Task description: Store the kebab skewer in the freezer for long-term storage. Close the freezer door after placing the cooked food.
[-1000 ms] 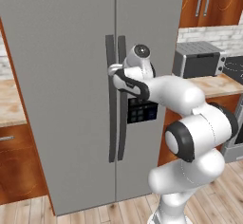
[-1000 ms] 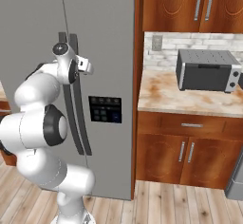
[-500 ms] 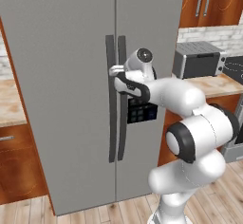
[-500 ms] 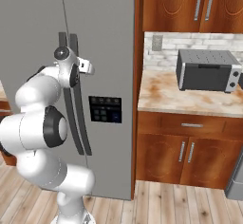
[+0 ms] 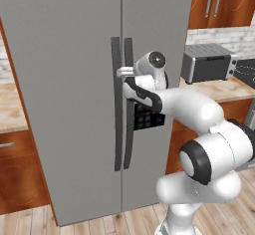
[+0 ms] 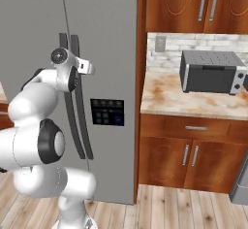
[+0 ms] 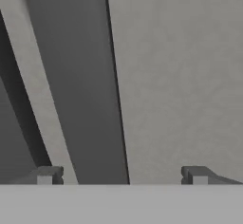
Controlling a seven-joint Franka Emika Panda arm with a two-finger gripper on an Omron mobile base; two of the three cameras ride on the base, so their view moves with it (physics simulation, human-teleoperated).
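The tall grey fridge stands with both doors shut. The freezer door (image 5: 154, 25) (image 6: 104, 29) is the one with the dark dispenser panel (image 5: 147, 119) (image 6: 107, 119). Its long dark vertical handle (image 5: 129, 129) (image 6: 80, 126) runs beside the middle seam. My gripper (image 5: 121, 72) (image 6: 81, 67) (image 7: 122, 174) is at the upper part of that handle and open. In the hand view the dark handle (image 7: 76, 76) passes between the fingertips (image 7: 47, 173), nearer the left one. The kebab skewer is out of view.
The wider plain door (image 5: 60, 55) has its own handle (image 5: 116, 129) right beside the freezer's. A grey toaster oven (image 5: 206, 62) (image 6: 210, 72) sits on the stone counter (image 6: 193, 104) to the right, with brown wooden cabinets (image 6: 189, 155) above and below.
The hand has drawn back slightly from the freezer handle. Both fridge doors stay shut.
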